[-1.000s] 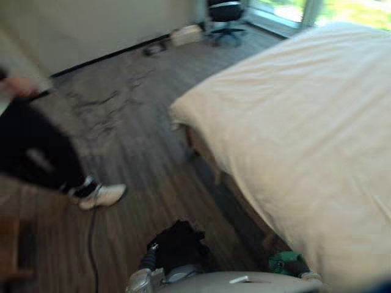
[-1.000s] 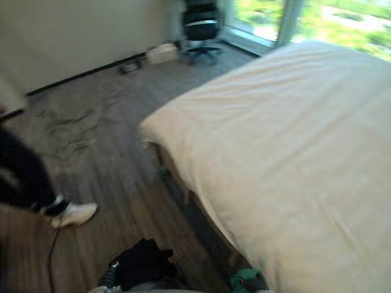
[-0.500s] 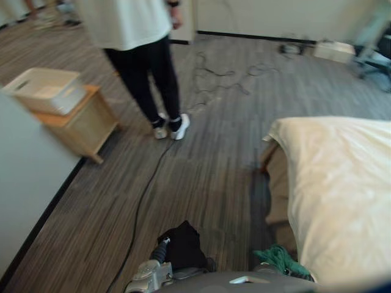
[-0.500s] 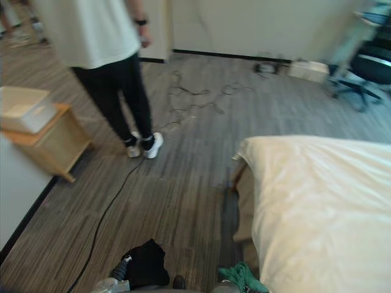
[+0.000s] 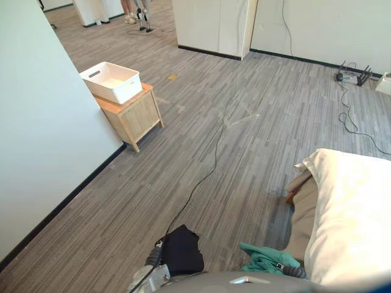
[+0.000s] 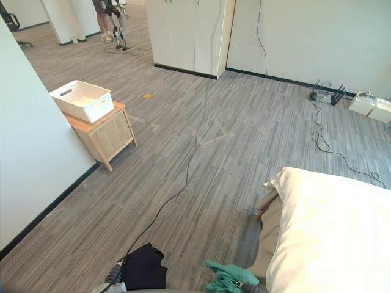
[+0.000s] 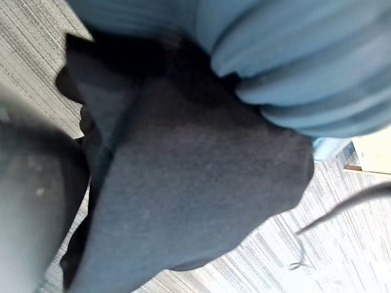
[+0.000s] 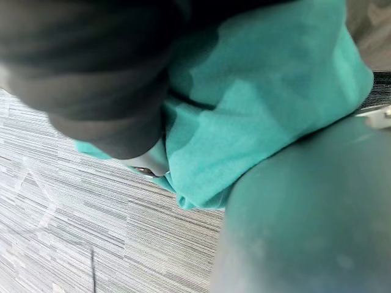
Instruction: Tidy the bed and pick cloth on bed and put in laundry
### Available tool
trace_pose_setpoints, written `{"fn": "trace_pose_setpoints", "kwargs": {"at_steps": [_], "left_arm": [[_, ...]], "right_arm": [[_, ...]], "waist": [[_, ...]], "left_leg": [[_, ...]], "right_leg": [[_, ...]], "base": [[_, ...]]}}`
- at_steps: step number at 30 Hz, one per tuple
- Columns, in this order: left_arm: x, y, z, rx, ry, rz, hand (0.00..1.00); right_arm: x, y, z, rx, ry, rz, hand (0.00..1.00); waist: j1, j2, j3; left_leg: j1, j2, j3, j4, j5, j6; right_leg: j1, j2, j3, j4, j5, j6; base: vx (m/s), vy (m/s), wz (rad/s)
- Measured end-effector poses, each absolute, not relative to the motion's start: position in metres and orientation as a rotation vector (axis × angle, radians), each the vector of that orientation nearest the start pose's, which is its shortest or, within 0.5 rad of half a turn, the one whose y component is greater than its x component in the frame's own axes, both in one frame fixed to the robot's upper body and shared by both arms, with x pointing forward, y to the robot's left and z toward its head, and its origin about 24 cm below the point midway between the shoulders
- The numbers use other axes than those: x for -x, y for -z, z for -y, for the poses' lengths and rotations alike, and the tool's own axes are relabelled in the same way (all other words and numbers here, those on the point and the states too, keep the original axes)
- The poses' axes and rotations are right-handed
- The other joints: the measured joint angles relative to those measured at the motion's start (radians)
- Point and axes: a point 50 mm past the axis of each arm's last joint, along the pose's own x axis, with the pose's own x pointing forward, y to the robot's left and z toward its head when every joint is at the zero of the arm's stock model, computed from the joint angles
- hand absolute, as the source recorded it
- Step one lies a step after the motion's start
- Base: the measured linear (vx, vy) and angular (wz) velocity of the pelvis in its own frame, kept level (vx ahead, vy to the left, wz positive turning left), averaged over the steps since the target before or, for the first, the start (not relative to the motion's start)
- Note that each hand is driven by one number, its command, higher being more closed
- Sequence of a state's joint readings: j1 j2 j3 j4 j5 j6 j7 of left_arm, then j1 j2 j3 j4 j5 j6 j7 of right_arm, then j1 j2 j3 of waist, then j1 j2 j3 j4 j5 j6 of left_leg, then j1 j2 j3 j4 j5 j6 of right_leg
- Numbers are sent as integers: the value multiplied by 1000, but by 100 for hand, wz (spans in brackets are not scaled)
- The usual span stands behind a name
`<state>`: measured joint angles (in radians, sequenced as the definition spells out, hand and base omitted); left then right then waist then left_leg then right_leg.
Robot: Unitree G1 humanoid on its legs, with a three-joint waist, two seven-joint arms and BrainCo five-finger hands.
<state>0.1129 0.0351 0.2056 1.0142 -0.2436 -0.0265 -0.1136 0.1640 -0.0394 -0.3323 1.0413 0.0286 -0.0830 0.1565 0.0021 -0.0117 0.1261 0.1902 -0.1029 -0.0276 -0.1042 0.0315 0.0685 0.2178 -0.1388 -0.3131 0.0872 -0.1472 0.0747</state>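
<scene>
- The view has turned from the bed (image 5: pixel 354 213) to open floor. A white basket (image 5: pixel 111 80) on a small wooden desk (image 5: pixel 131 113) shows now, well apart. I think it is the laundry.
- A black cloth (image 5: pixel 182 250) is held in the left robot hand (image 7: pixel 293 61), and a green cloth (image 5: pixel 264 259) is held in the right robot hand (image 8: pixel 91 73).
- I cannot tell how either hand grips.

Black cloth (image 5: pixel 182 250) and teal-green cloth (image 5: pixel 263 259). Cream bed (image 5: pixel 354 207), floor (image 5: pixel 244 152) in grey streaked planks. White basket (image 5: pixel 126 91) with slotted sides, pale wood cabinet (image 5: pixel 138 116).
</scene>
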Motion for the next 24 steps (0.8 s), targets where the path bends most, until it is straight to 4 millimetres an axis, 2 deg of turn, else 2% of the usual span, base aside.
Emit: {"fn": "trace_pose_setpoints", "kwargs": {"at_steps": [3, 9, 12, 13, 14, 15, 16, 17, 18, 19, 20, 21, 22, 23, 24], "left_arm": [[-90, 161, -188, 342, -275, -1038, 100], [-94, 159, -192, 209, -209, -1042, 100], [-97, 158, -194, 156, -205, -1027, 100], [-99, 157, -196, 148, -210, -1017, 100], [-101, 155, -199, 155, -242, -990, 100], [-102, 154, -199, 164, -257, -980, 100], [-106, 152, -199, 187, -280, -951, 100], [-112, 149, -196, 212, -295, -912, 100], [-113, 149, -193, 221, -290, -902, 100], [-113, 149, -191, 225, -285, -900, 100], [-113, 149, -188, 233, -272, -902, 100], [-113, 150, -187, 233, -269, -903, 100], [-113, 150, -186, 236, -263, -902, 100], [-113, 149, -187, 250, -272, -896, 100], [-113, 149, -187, 257, -277, -895, 100]], "right_arm": [[-62, 164, 204, -271, 292, -1070, 100], [-60, 165, 203, -398, 393, -1059, 100], [-62, 165, 203, -438, 415, -1045, 100], [-64, 165, 201, -437, 408, -1041, 100], [-67, 164, 201, -428, 396, -1028, 100], [-69, 163, 202, -422, 390, -1018, 100], [-72, 161, 203, -414, 386, -1004, 100], [-77, 158, 208, -397, 382, -978, 100], [-81, 156, 210, -387, 384, -964, 100], [-82, 156, 211, -383, 388, -962, 100], [-88, 155, 210, -387, 386, -949, 100], [-89, 155, 209, -389, 384, -945, 100], [-95, 155, 204, -403, 376, -935, 100], [-97, 155, 201, -400, 365, -931, 100], [-97, 155, 202, -391, 359, -931, 100]], "waist": [[3, -1, 1], [4, -4, 2], [12, -5, 2], [11, -9, 4], [13, -7, 8], [12, -4, 13], [13, 3, 29], [26, 35, 52], [37, 38, 68], [38, 45, 68], [41, 57, 66], [39, 58, 66], [36, 59, 69], [36, 54, 72], [36, 56, 74]], "left_leg": [[-2, 0, 1, -1, -4, -5], [-18, 9, 28, -1, -24, -22], [-30, 29, 99, 25, -62, -22], [-70, 35, 115, 104, -103, -27], [-162, 68, 162, 307, -192, -44], [-215, 88, 188, 421, -219, -47], [-289, 124, 218, 608, -233, -56], [-365, 181, 231, 841, -207, -80], [-397, 199, 238, 939, -176, -106], [-402, 202, 238, 971, -173, -112], [-384, 192, 233, 895, -275, -97], [-383, 191, 231, 866, -285, -96], [-382, 185, 223, 720, -287, -92], [-374, 178, 222, 545, -241, -92], [-359, 180, 221, 464, -180, -96]], "right_leg": [[-1, 0, -1, -3, 0, 0], [-1, 8, 0, -38, 10, -2], [-13, 16, 37, -54, 20, -4], [-23, 16, 47, -51, 19, -6], [-37, 26, 51, -43, 12, -16], [-38, 32, 51, -37, 8, -21], [-35, 41, 49, -22, -1, -27], [-26, 52, 50, 28, -32, -39], [-9, 46, 66, 46, -50, -42], [1, 42, 81, 53, -57, -43], [0, 24, 113, 75, -76, -37], [3, 22, 117, 77, -79, -36], [0, 8, 129, 82, -85, -29], [-1, -12, 133, 90, -101, -8], [-2, -18, 136, 92, -112, 2]], "base": [[0, 0, 0], [12, -7, -8], [53, -8, -46], [93, -6, -41], [87, -19, -33], [70, -34, -23], [47, -53, -37], [29, -46, -56], [49, -17, -66], [117, 57, -66], [104, 60, -47], [194, 118, -42], [169, 144, -13], [191, 189, -10], [153, 220, -6]]}}
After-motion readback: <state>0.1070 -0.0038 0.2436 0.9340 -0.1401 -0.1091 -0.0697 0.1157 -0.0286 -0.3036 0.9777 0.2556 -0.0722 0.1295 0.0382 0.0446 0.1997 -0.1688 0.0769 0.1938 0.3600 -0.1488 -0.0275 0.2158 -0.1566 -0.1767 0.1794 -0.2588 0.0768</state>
